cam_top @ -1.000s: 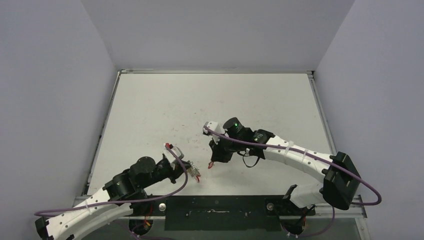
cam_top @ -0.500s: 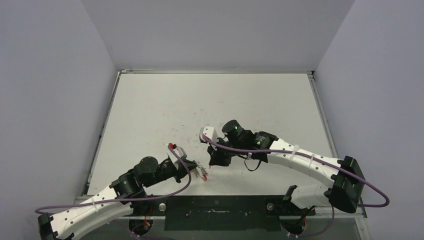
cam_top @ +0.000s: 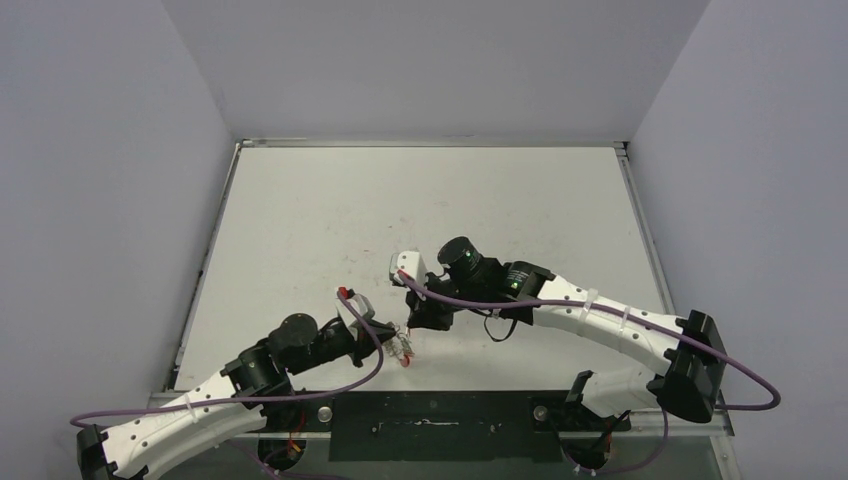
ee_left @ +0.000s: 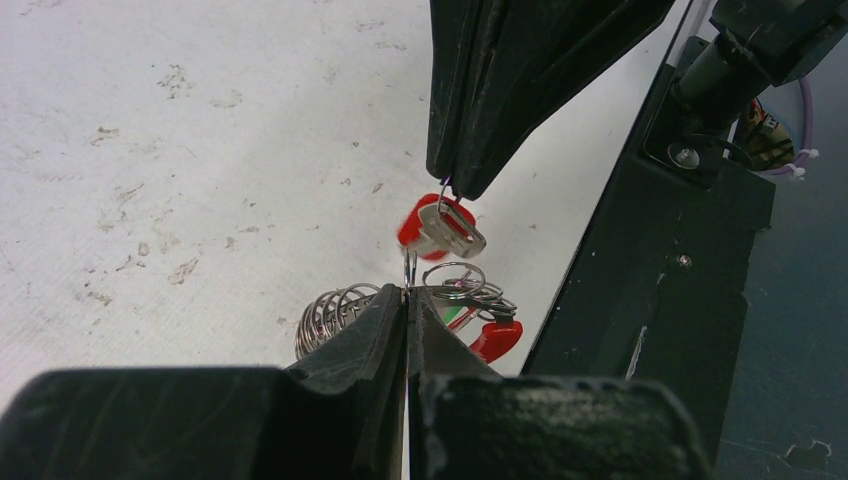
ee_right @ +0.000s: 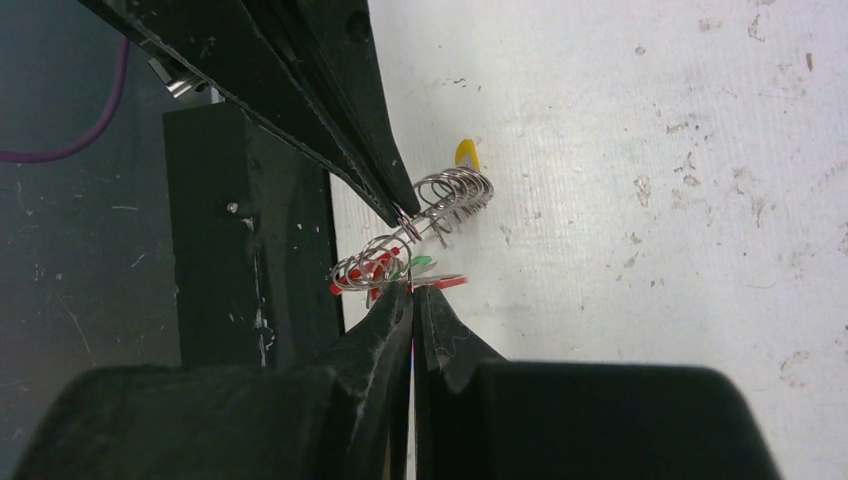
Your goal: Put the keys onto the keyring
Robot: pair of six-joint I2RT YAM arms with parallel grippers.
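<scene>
Left tool point(ee_left: 407, 300) is clenched, its two black fingers pressed together with only a hairline gap. At the very tips it grips a thin strand of the keyring point(ee_left: 335, 315), whose silvery wire shows as a bunch of close loops just beside the fingers, well above the white tabletop point(ee_left: 200, 150). Right tool point(ee_left: 452, 185) comes down from the opposite side, also clenched tight. In the left wrist view it pinches the small wire loop of a red-tagged key point(ee_left: 440, 228), which hangs tilted just under its tip, directly above the left tool.

Between the two tips lies a small tangle of the other keys point(ee_left: 468, 298) on little rings, with a green tag and a red tag showing. From the right wrist camera, the right tool's tips meet at this red and green cluster, with the wire loops just beyond them and a yellow tag point(ee_right: 466, 152) at the far end of the loops.

Seen from above, the two tools meet tip to tip near the front edge of the tabletop, close to the black base plate point(cam_top: 430, 425).
</scene>
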